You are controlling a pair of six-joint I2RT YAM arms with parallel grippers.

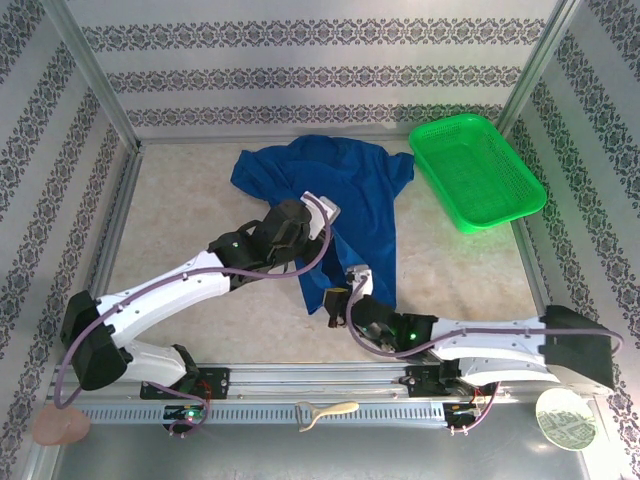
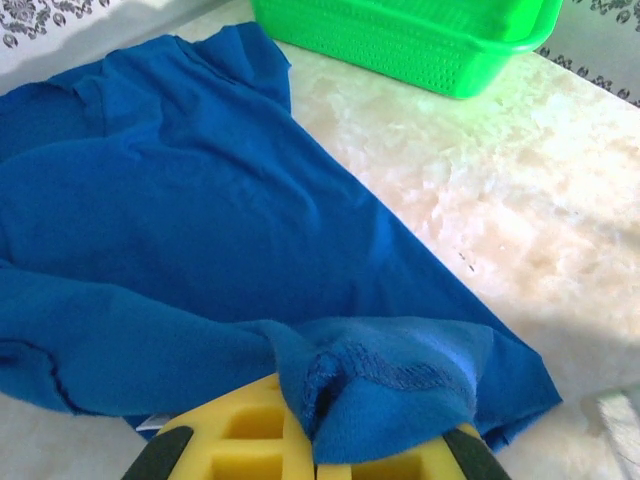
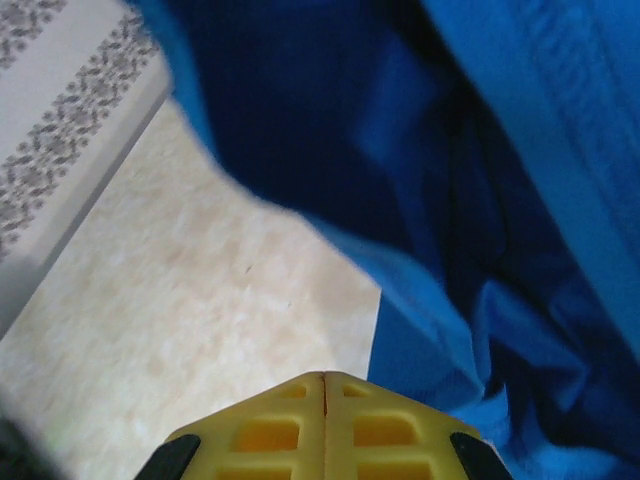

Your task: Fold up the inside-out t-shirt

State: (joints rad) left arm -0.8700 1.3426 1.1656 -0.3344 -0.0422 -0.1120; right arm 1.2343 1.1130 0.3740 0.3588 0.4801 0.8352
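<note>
The royal-blue t-shirt [image 1: 350, 190] lies crumpled on the beige table, its body running from the back centre toward the front. My left gripper [image 1: 322, 215] rests over the shirt's left side. In the left wrist view the yellow fingers [image 2: 250, 440] are shut on a bunched, stitched hem of the t-shirt [image 2: 200, 230], which drapes over their tips. My right gripper [image 1: 333, 300] sits at the shirt's lower front edge. Its yellow fingers [image 3: 290, 430] are pressed together with no cloth between them, and the t-shirt [image 3: 520, 200] hangs just to their right.
A green mesh basket [image 1: 478, 172] stands at the back right, close to the shirt's right sleeve, and the basket [image 2: 420, 40] also lies beyond the cloth in the left wrist view. Patterned walls and metal posts enclose the table. Bare marbled tabletop [image 1: 180, 220] lies left of the shirt.
</note>
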